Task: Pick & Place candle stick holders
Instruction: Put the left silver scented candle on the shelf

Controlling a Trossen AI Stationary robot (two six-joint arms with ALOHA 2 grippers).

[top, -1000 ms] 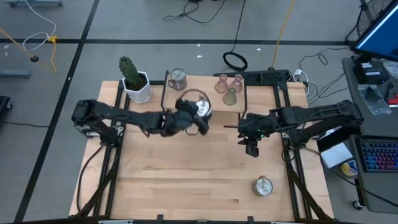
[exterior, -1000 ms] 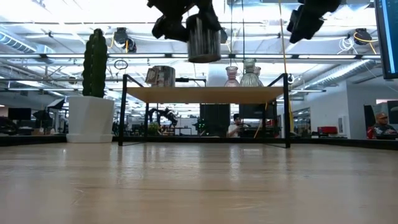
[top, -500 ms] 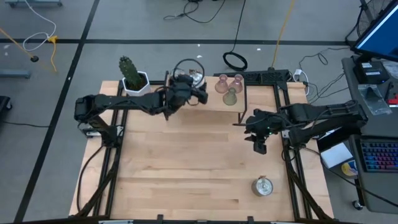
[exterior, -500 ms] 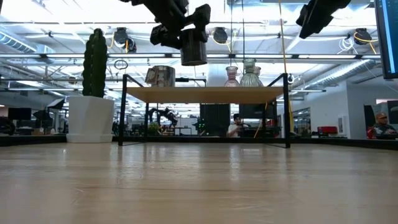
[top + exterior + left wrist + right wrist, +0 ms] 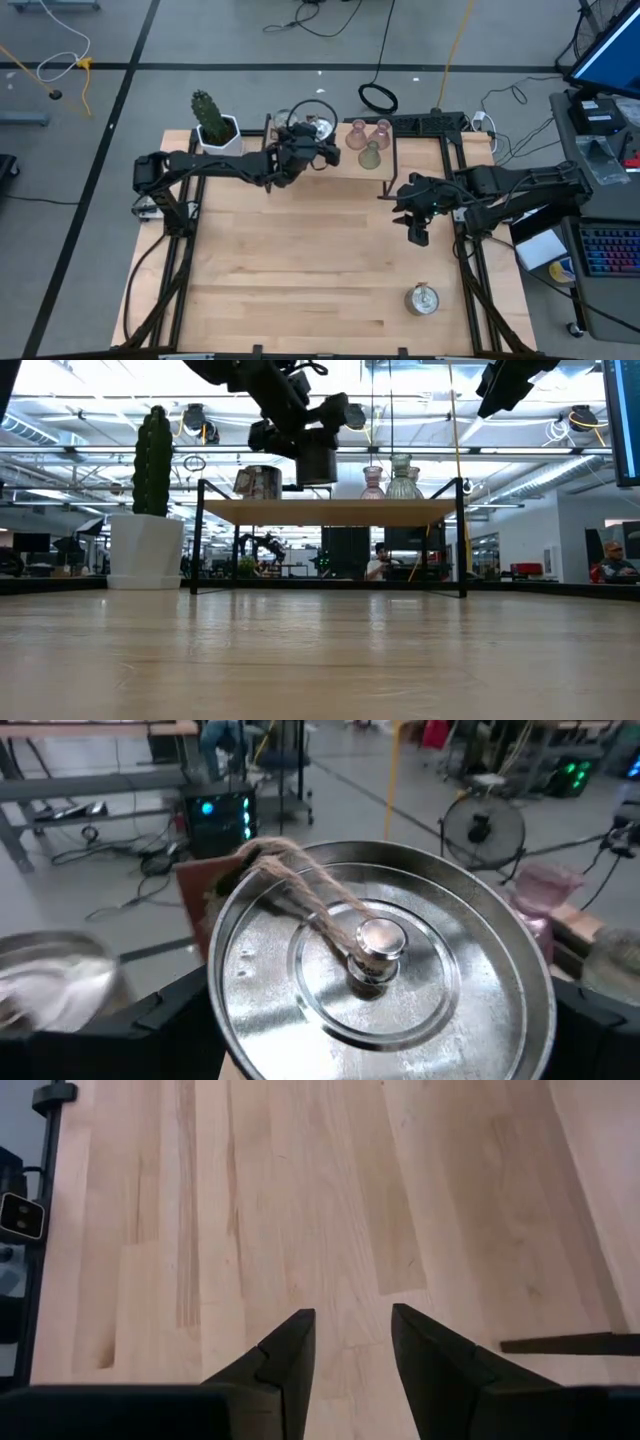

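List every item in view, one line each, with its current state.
Left pincer: shut on silver holder, held above the shelf.
Right pincer: open, empty, over bare table.
Second silver holder: upright on shelf.
Third silver holder: on table.
Three glass holders: upright on shelf.
Cactus pot: upright.

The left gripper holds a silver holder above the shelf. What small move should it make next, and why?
Probably lower it straight down. The left gripper holds the silver holder just above the raised shelf, between another silver holder and the glass holders. The right gripper waits over the table.
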